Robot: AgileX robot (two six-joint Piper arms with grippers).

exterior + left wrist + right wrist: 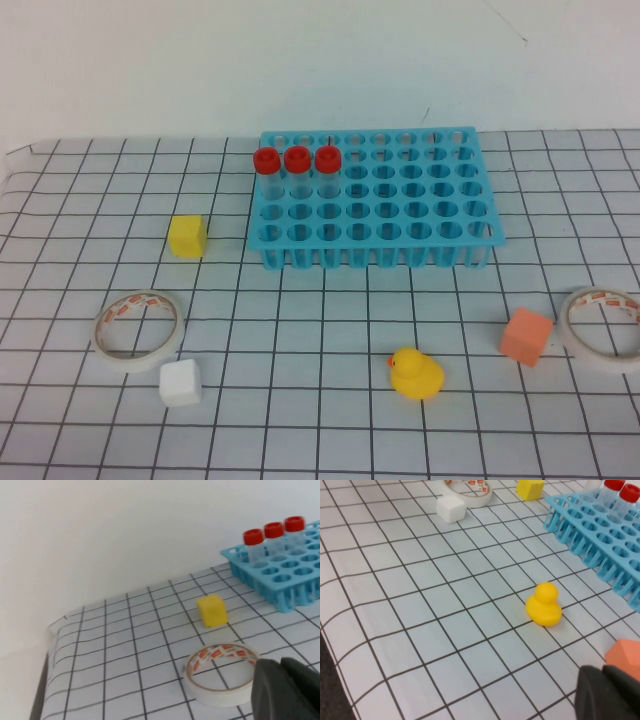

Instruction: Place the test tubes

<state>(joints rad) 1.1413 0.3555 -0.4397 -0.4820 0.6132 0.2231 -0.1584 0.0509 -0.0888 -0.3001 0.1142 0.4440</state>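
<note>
A blue test tube rack [400, 200] stands at the back middle of the gridded table. Three clear test tubes with red caps [297, 160] stand upright side by side in its back left holes; they also show in the left wrist view [274, 532]. Neither arm appears in the high view. My left gripper [280, 667] is shut and empty, hovering near the left tape roll [220, 672]. My right gripper [602, 672] is shut and empty, close to the orange cube [625, 657].
A yellow cube [187, 236], a tape roll [138, 330] and a white cube [181, 383] lie on the left. A yellow rubber duck [415, 374] sits at front middle, an orange cube [526, 336] and a second tape roll [605, 328] on the right.
</note>
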